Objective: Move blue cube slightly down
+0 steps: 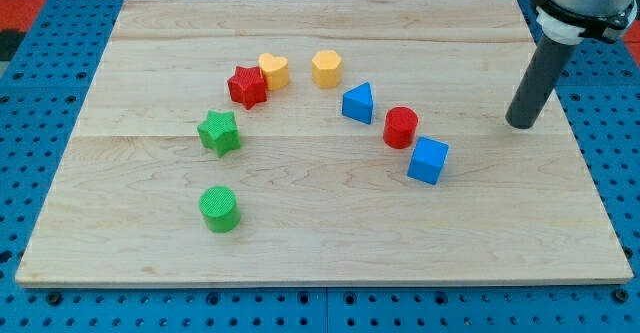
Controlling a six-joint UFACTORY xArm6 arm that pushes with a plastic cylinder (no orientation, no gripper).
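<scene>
Premises present as a robotics laboratory or test bench. A pale wooden board [320, 223] lies on a blue perforated base plate [40, 83] with a regular grid of mounting holes, as on experimental rigs. A robot arm's dark rod [535, 78] stands over the board among small coloured plastic test blocks.

A pale wooden board [320, 233] lies on a blue perforated table [60, 33].

There are eight blocks on the wooden board [330, 223]. Two are blue: a cube [428, 160] and a triangle block [359, 103]. Two are red, two yellow, two green.
</scene>
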